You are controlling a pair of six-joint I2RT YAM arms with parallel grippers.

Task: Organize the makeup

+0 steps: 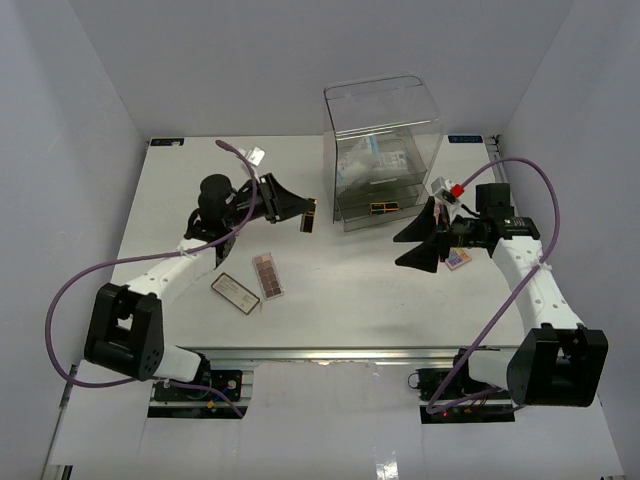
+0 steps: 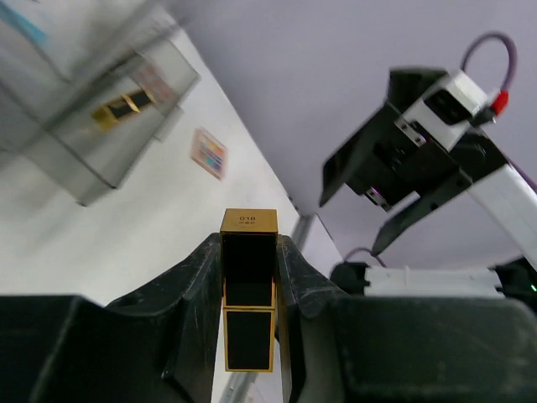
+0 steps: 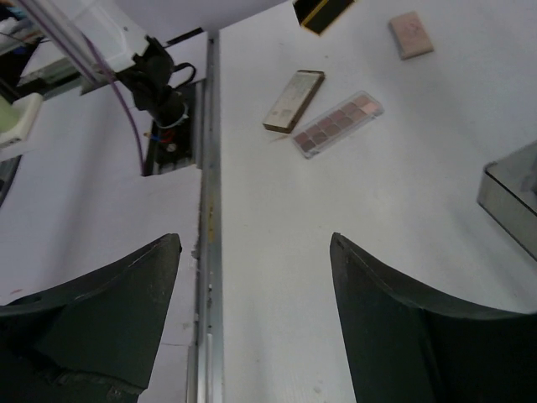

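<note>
A lipstick (image 2: 248, 290) is clamped in the left gripper (image 2: 248, 252), raised near the clear box (image 1: 385, 150), presumably for stowing there; the right gripper (image 3: 253, 243) is held wide, empty.

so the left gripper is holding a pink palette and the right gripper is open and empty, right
No: what the left gripper holds is the black-gold lipstick tube, as the left wrist view shows. The right gripper is indeed open and empty.
</note>
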